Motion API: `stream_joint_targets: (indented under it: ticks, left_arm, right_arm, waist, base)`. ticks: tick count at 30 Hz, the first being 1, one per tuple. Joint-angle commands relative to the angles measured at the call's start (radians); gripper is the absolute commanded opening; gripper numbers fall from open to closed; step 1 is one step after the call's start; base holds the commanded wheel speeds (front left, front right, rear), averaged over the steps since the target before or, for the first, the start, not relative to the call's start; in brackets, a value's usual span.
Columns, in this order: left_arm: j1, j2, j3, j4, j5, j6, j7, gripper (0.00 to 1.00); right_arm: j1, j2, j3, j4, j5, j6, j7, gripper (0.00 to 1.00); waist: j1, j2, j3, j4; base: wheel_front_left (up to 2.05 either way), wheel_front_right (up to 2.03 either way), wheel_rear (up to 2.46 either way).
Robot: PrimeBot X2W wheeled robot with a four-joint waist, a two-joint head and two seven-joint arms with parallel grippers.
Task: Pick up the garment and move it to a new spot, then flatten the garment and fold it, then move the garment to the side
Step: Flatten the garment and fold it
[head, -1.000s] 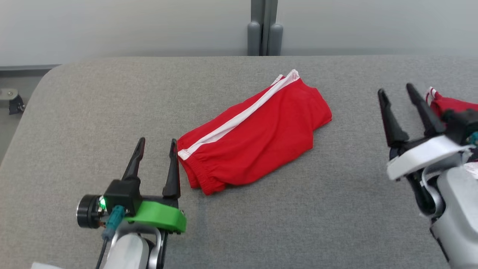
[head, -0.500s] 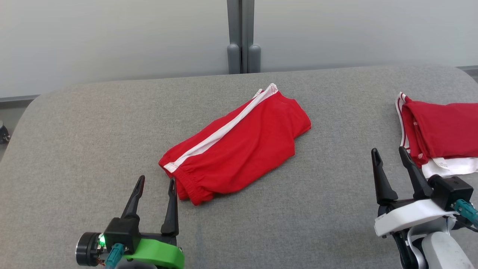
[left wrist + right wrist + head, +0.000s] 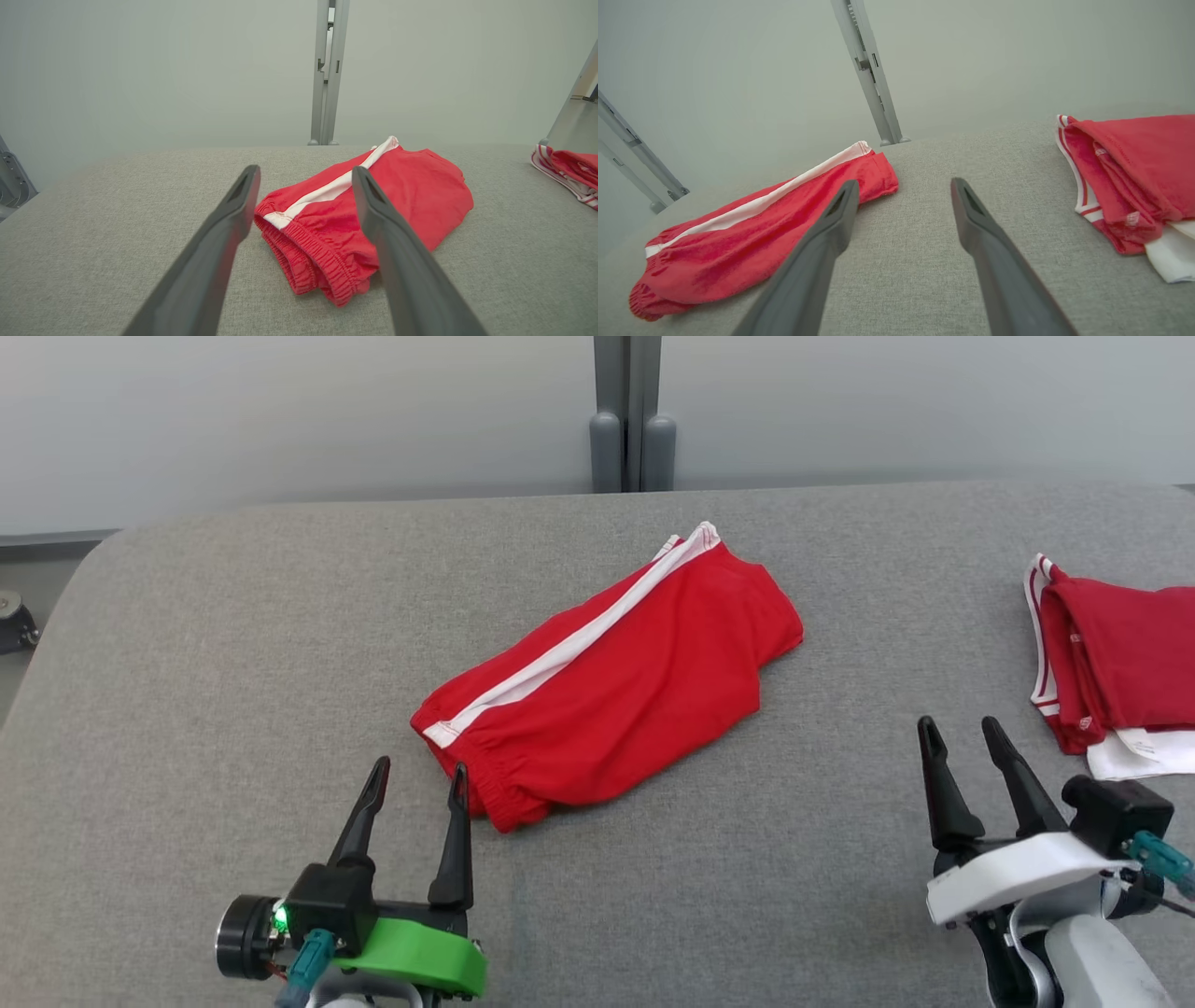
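Observation:
The garment (image 3: 616, 681), red shorts with a white side stripe, lies folded and slanted on the grey table (image 3: 233, 644). Its elastic waistband end points toward my left gripper (image 3: 419, 767), which hovers open just short of that end with nothing between its fingers. The left wrist view shows the garment (image 3: 411, 196) straight ahead past the gripper (image 3: 303, 169). At the lower right my right gripper (image 3: 959, 724) stands open and empty, well apart from the shorts. In its wrist view the garment (image 3: 752, 224) lies to the left of the gripper (image 3: 902, 182).
A stack of folded red and white clothes (image 3: 1116, 663) sits at the table's right edge, also seen in the right wrist view as the same stack (image 3: 1129, 172). A grey post (image 3: 632, 415) stands behind the table against a pale wall. Bare grey surface lies around the shorts.
The head camera has shifted, so the whole scene sits differently. Both grippers have drawn back toward the near edge, away from the shorts. The shorts lie as before.

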State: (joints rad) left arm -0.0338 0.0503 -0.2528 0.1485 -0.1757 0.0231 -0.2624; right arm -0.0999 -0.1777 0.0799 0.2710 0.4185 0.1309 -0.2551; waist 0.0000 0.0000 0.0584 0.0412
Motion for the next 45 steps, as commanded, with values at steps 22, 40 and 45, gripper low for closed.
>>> stream_joint_targets:
  ticks: [22, 40, 45]
  left_arm:
    - [-0.123, 0.001, -0.174, -0.002, -0.094, 0.071, -0.003, 1.00]
    - [-0.132, 0.001, -0.250, -0.053, -0.144, 0.108, -0.003, 1.00]
    - [-0.125, 0.001, -0.262, -0.065, -0.156, 0.119, -0.003, 1.00]
  right_arm:
    - [-0.336, 0.064, -0.169, 0.281, 0.576, 0.000, 0.467, 1.00]
    - [-0.549, 0.063, -0.357, 0.628, 0.359, -0.001, 0.528, 1.00]
    - [-0.587, 0.060, -0.357, 0.635, 0.315, -0.001, 0.539, 1.00]
  waist:
    - [0.0000, 0.0000, 0.183, 0.257]
    - [0.0000, 0.0000, 0.247, 0.397]
    - [0.0000, 0.0000, 0.254, 0.418]
  base:
    - [0.00, 0.00, 0.00]
    - [0.00, 0.00, 0.00]
    - [0.00, 0.00, 0.00]
